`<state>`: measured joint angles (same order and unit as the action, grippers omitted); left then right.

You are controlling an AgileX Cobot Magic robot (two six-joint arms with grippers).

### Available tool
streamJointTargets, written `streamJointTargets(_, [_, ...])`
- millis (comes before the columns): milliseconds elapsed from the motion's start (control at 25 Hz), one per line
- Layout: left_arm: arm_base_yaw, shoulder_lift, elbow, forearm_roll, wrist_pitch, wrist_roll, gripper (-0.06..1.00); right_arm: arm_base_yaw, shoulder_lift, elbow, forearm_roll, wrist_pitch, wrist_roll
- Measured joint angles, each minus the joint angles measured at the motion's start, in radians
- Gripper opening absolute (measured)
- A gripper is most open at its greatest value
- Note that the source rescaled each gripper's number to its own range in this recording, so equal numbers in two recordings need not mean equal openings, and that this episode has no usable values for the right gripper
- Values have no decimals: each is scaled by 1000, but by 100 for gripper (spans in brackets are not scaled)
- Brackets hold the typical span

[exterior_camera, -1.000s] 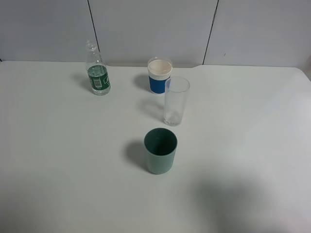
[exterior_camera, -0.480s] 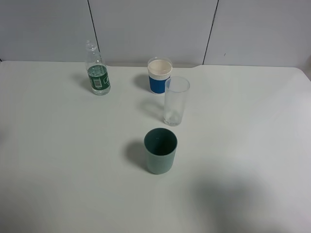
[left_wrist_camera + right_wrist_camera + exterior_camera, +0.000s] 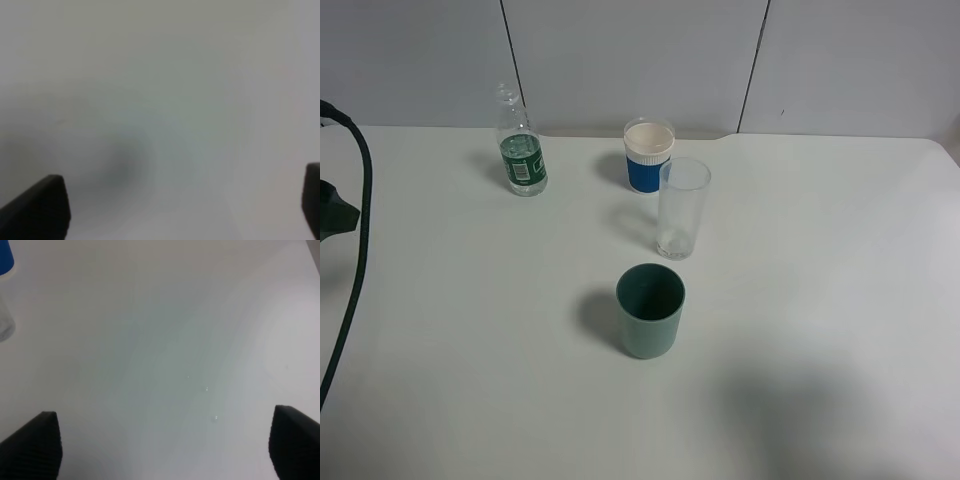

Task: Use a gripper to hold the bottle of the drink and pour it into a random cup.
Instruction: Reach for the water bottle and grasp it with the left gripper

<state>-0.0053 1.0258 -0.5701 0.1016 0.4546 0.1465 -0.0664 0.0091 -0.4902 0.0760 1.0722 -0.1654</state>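
Approach step. My left pincer (image 3: pixel 182 210) spread, empty; bottle (image 3: pixel 521 150) well ahead. Next: I reach, straddle bottle, pinch.

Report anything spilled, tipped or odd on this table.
Nothing tipped: the bottle, glass, blue cup and teal cup all stand upright. Only a few tiny glints on the table, possibly droplets; too small to tell.
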Motion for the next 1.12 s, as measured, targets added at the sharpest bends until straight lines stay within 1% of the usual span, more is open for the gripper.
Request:
streamJointTargets(200, [-57, 74, 0, 8, -78, 9, 100, 0, 0, 0, 0, 0, 0])
streamJointTargets(520, [-123, 236, 0, 9, -266, 19, 100, 0, 0, 0, 0, 0, 0])
streamJointTargets(680, [-125, 322, 0, 9, -354, 18, 100, 0, 0, 0, 0, 0, 0])
streamJointTargets(800, [-125, 369, 0, 13, -417, -1, 100, 0, 0, 0, 0, 0, 0])
streamJointTargets(1000, [-125, 421, 0, 55, -548, -64, 100, 0, 0, 0, 0, 0, 0])
streamJointTargets(1120, [-125, 460, 0, 73, -624, -79, 100, 0, 0, 0, 0, 0, 0])
